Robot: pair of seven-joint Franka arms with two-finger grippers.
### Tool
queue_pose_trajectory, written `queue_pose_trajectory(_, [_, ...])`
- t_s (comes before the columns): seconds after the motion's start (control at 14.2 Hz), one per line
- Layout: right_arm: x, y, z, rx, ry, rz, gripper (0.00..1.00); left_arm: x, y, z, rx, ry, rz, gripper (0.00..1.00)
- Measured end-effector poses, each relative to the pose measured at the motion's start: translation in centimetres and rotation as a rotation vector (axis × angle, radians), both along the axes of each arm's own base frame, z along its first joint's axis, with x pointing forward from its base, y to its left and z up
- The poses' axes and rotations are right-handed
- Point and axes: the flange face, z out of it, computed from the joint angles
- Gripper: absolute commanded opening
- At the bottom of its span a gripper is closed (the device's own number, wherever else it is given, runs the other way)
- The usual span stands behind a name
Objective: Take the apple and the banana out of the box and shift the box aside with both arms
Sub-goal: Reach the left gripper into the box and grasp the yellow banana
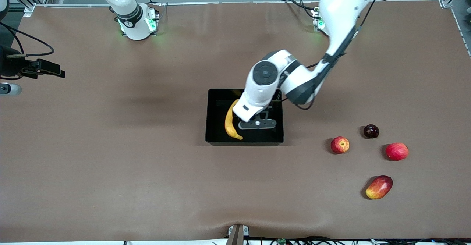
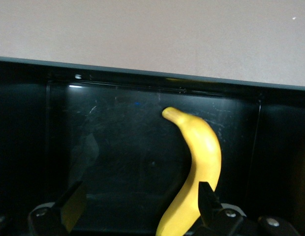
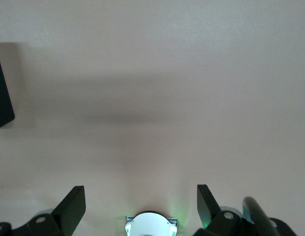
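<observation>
Curved smooth banana (image 2: 198, 167) is seen lying in glossy black box (image 1: 215, 127), left claw (image 2: 137, 206) spread over it; right claw (image 3: 141, 204) spread too.

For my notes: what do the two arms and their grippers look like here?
Both arms are glossy white with rounded shells and black joint bands. The left arm shows a dark grey round joint cap and a black cable along its side. The right arm has green lights at its base. The left gripper and right gripper have flat black fingers.

banana (image 1: 230, 124) lying in the box (image 1: 213, 117), apple (image 1: 339, 144) on the table toward the left arm's end
</observation>
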Motion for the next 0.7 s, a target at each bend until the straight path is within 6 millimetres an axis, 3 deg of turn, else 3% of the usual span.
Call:
queue_pose_trajectory(0.28, [0.0, -0.1, 0.0, 0.001, -0.001, -0.002, 1.0, -2.5, -5.3, -5.8, -0.053, -0.035, 0.025, 1.0])
queue_pose_trajectory(0.56, [0.1, 0.4, 0.1, 0.004, -0.004, 0.005, 1.0, -3.2, -6.0, -9.6, -0.054, -0.021, 0.018, 1.0])
queue_pose_trajectory(0.63, [0.1, 0.6, 0.3, 0.004, -0.008, 0.011, 1.0, -3.2, -6.0, -10.2, -0.052, -0.02, 0.021, 0.96])
queue_pose_trajectory(0.7, [0.2, 1.1, 0.6, 0.005, -0.013, 0.019, 1.0, -3.3, -6.0, -10.7, -0.051, -0.018, 0.025, 0.67])
